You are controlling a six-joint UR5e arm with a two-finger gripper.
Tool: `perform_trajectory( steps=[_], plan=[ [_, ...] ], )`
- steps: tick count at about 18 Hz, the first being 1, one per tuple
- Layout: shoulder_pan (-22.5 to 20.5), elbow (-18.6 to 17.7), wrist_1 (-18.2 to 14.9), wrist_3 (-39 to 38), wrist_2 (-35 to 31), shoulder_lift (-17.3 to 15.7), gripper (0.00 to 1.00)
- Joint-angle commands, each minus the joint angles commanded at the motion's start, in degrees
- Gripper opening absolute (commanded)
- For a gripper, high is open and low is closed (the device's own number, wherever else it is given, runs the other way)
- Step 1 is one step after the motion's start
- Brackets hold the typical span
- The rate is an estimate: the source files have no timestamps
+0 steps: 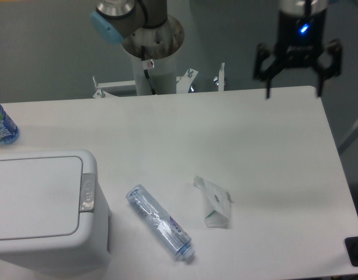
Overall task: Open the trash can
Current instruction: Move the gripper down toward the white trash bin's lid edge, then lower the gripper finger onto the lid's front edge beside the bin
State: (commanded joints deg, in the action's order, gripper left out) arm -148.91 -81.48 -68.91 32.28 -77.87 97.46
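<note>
The black two-finger gripper [295,90] hangs spread open, holding nothing. The boxy white plastic trash can [44,210] sits well apart at the table's opposite corner, lid shut, grey latch button [87,193] facing the gripper's side.

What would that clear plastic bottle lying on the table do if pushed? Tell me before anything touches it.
The clear bottle lies on its side on the bare table, so a sideways push would probably roll it. It looks empty and thin-walled, so it is likely light and may dent under a squeeze. Its smooth surface could slip in the open gripper.
</note>
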Motion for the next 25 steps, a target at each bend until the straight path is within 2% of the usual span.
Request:
perform_trajectory(
  steps=[3,6,9,12,14,25],
  plan=[
    [5.19,0.09,4.21,-8.87,3.23,1.41,1.0],
    [7.66,0.0,4.66,-14.34,9.48,2.46,1.0],
    [10.9,0.09,5.54,-17.07,10.2,3.52,1.0],
    [13.89,0.26,10.88,-20.06,10.2,5.54,1.0],
    [15.31,0.27,13.09,-21.29,10.11,6.68,1.0],
    [19.0,-0.09,13.37,-22.79,10.11,8.36,1.0]
  ],
)
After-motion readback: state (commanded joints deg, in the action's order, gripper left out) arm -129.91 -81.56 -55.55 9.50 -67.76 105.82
